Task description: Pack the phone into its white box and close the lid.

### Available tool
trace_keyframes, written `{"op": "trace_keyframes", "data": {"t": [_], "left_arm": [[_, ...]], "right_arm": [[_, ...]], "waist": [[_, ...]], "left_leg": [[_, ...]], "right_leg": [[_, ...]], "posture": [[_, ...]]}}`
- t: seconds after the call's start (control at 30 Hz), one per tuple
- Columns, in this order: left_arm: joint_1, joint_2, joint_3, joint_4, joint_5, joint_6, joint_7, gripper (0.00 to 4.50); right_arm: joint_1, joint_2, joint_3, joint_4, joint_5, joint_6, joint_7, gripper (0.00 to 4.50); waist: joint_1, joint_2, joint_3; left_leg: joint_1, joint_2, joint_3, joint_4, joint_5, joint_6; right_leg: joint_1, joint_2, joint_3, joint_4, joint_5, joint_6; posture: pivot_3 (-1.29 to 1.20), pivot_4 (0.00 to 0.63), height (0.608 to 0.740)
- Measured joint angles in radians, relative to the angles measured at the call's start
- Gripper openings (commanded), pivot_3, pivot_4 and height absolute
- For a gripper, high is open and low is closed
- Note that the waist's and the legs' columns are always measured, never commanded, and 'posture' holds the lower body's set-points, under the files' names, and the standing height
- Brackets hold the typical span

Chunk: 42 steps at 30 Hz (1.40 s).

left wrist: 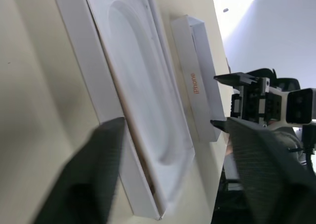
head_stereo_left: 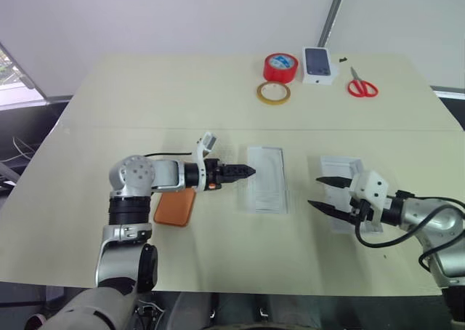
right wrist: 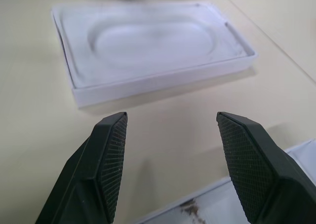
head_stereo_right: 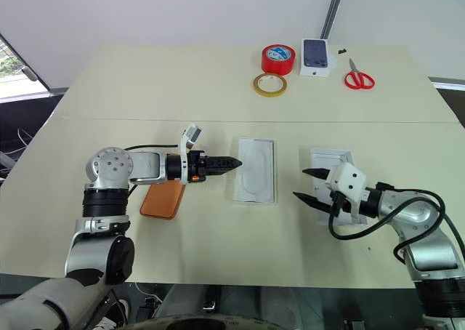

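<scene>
Phone [head_stereo_left: 174,208] flat on the table [head_stereo_left: 145,105] at the left, partly under the left arm, not packed yet. White box [head_stereo_left: 265,199] just right of it, mid-table, probably blocked by an insert [right wrist: 153,41] with an oval dip, so left gripper [head_stereo_left: 251,171] aimed at its left edge, fingers wide, empty. Lid [head_stereo_left: 336,164] further right, open side up, beside the right gripper [head_stereo_left: 314,192], also wide and empty.
</scene>
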Motion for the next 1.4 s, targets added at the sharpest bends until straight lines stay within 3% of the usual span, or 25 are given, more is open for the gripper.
{"op": "trace_keyframes", "data": {"t": [0.13, 0.17, 0.27, 0.37, 0.5, 0.6, 0.93, 1.17, 1.4], "left_arm": [[0.000, 0.036, -0.020, -0.027, 0.025, -0.064, -0.027, 3.38], [0.004, 0.050, -0.020, -0.043, 0.036, -0.105, -0.037, 3.43], [0.033, 0.113, -0.051, -0.121, 0.103, -0.279, -0.096, 3.44], [0.120, 0.202, -0.111, -0.204, 0.219, -0.533, -0.209, 3.44], [0.239, 0.288, -0.172, -0.222, 0.352, -0.832, -0.349, 3.44], [0.290, 0.328, -0.192, -0.214, 0.424, -0.934, -0.381, 3.44], [0.320, 0.292, -0.186, -0.262, 0.431, -0.937, -0.360, 3.44], [0.325, 0.291, -0.187, -0.261, 0.433, -0.911, -0.354, 3.44], [0.267, 0.353, -0.142, -0.230, 0.351, -0.680, -0.353, 3.44]], "right_arm": [[-0.089, 0.044, 0.009, -0.011, 0.022, 0.035, -0.031, 3.03], [-0.117, 0.060, 0.019, -0.015, 0.025, 0.053, -0.040, 2.77], [-0.178, 0.107, 0.083, -0.022, 0.039, 0.109, -0.047, 1.66], [-0.209, 0.148, 0.174, -0.015, -0.012, 0.110, -0.060, 0.11], [-0.266, 0.214, 0.310, 0.059, -0.146, 0.112, -0.116, 0.04], [-0.322, 0.222, 0.360, 0.099, -0.214, 0.147, -0.145, 0.04], [-0.323, 0.088, 0.410, 0.046, -0.284, 0.166, -0.030, 0.04], [-0.323, 0.123, 0.417, 0.038, -0.293, 0.182, -0.048, 0.04], [-0.375, 0.228, 0.377, 0.050, -0.289, 0.176, -0.149, 0.04]], "waist": [[0.001, 0.000, 0.000], [0.001, 0.000, 0.000], [0.000, 0.000, 0.000], [-0.002, 0.000, 0.000], [-0.001, 0.001, 0.000], [0.005, 0.001, 0.000], [0.002, 0.000, 0.000], [0.000, 0.000, 0.000], [-0.006, 0.000, 0.000]], "left_leg": [[0.000, 0.000, 0.000, 0.000, 0.000, 0.000], [0.000, 0.000, 0.000, 0.000, 0.000, 0.000], [0.000, 0.000, 0.000, -0.001, 0.000, -0.001], [0.000, 0.000, 0.000, -0.002, 0.000, -0.001], [-0.001, 0.000, 0.000, -0.002, 0.000, 0.000], [-0.002, 0.000, 0.000, -0.001, -0.001, 0.001], [-0.001, 0.000, 0.000, -0.001, -0.005, 0.009], [-0.001, 0.000, 0.000, -0.001, -0.005, 0.009], [-0.002, 0.000, 0.000, -0.001, -0.004, 0.008]], "right_leg": [[-0.001, 0.000, 0.000, 0.001, 0.000, 0.000], [-0.001, 0.000, 0.000, 0.000, 0.000, 0.000], [-0.001, 0.000, 0.000, 0.000, 0.000, 0.000], [-0.001, 0.000, 0.000, -0.001, 0.000, 0.000], [-0.002, -0.001, 0.001, -0.001, 0.000, -0.001], [-0.002, -0.001, 0.001, -0.002, 0.000, -0.001], [-0.001, -0.001, 0.001, -0.003, 0.000, 0.000], [-0.001, -0.001, 0.001, -0.003, 0.000, 0.000], [-0.002, -0.001, 0.001, -0.001, 0.000, 0.000]], "posture": [[0.00, 0.150, 0.740], [0.00, 0.150, 0.740], [0.00, 0.150, 0.740], [0.00, 0.150, 0.740], [0.00, 0.150, 0.740], [0.00, 0.150, 0.740], [0.00, 0.150, 0.740], [0.00, 0.150, 0.740], [0.00, 0.150, 0.740]]}}
